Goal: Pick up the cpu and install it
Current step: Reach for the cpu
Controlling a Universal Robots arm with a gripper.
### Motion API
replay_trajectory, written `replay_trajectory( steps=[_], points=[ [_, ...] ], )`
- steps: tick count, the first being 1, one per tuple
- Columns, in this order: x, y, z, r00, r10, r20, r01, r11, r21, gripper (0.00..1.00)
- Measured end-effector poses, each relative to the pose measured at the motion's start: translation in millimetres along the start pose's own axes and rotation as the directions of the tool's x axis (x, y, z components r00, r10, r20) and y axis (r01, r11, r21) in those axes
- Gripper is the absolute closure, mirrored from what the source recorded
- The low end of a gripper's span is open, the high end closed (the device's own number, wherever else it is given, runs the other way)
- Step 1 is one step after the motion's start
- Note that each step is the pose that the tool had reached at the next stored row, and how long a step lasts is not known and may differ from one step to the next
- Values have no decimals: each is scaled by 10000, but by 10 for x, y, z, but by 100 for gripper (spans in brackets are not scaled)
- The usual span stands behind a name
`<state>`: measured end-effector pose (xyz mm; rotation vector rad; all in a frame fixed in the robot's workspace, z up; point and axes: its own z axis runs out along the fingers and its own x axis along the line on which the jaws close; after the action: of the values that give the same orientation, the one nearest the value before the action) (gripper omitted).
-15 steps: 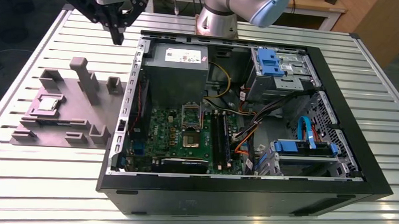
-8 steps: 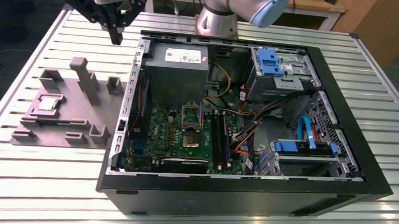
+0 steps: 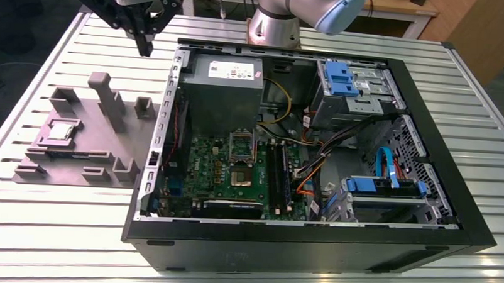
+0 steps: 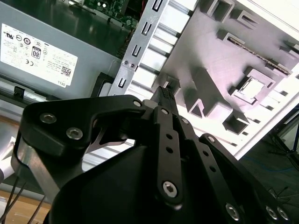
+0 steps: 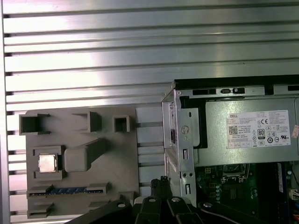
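Exterior view: the pincer [image 3: 144, 48] hangs above the slatted metal surface [image 3: 65, 223], beside the far corner of the open computer case [image 3: 451, 205], on the exterior view's left of that corner. Its fingers are drawn narrow, tips together, with nothing between them. The cpu [image 3: 62, 130] lies flat in a square pocket of the grey holder [image 3: 88, 154], which sits on the surface at the exterior view's left of the case. The cpu is well apart from the pincer, lower and further toward the exterior view's left. Inside the case, the power supply [image 3: 223, 84] sits beside the green circuit board [image 3: 209, 171].

Second wrist view: the pincer [image 4: 164, 93] tips are together and empty, over the strip between the case wall and the grey holder [image 4: 210, 51]. The cpu [image 4: 252, 87] rests in its pocket, apart from the tips. The power supply [image 4: 42, 56] lies on the other side of the fingers.

First wrist view: the pincer [image 5: 161, 181] tips are pressed together near the case's metal edge. The cpu [image 5: 47, 163] sits in the grey holder [image 5: 84, 135], with a raised block between it and the pincer. The power supply [image 5: 252, 135] is within the case.
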<state>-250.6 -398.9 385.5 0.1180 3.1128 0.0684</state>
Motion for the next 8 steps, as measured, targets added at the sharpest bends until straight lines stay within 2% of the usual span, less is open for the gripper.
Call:
replay_trajectory(
  steps=[8],
  points=[
    [25,-2,0,10000,0,0,0,10000,0,90]
  ],
)
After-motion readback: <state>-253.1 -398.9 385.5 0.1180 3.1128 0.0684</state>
